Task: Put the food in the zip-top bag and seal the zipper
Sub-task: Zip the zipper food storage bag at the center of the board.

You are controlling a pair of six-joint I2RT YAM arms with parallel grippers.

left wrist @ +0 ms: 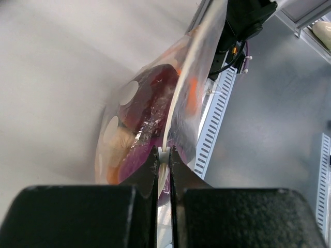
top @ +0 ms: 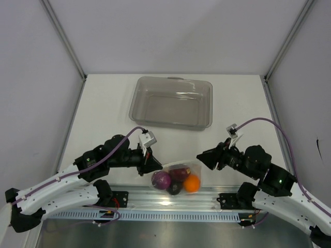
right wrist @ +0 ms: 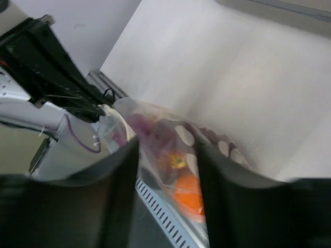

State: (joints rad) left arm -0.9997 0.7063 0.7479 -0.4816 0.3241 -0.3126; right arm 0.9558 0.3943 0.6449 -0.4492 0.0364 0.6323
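The clear zip-top bag [top: 181, 169] hangs at the table's near edge with the food inside: a purple ball [top: 161, 180], an orange [top: 192, 183] and a blackish fruit [top: 175, 188]. My left gripper [top: 153, 166] is shut on the bag's left end, pinching the pale zipper strip [left wrist: 177, 95] between its fingertips [left wrist: 164, 155]. My right gripper [top: 201, 157] is open at the bag's right end. In the right wrist view the bag [right wrist: 165, 139] and the orange [right wrist: 189, 194] show between its spread fingers [right wrist: 168, 155]. I cannot tell whether the mouth is sealed.
The rigid grey tray [top: 207, 106] stands at the back middle of the table. A metal rail with a slotted cable duct [top: 155, 199] runs along the near edge under the bag. Grey walls close in on both sides.
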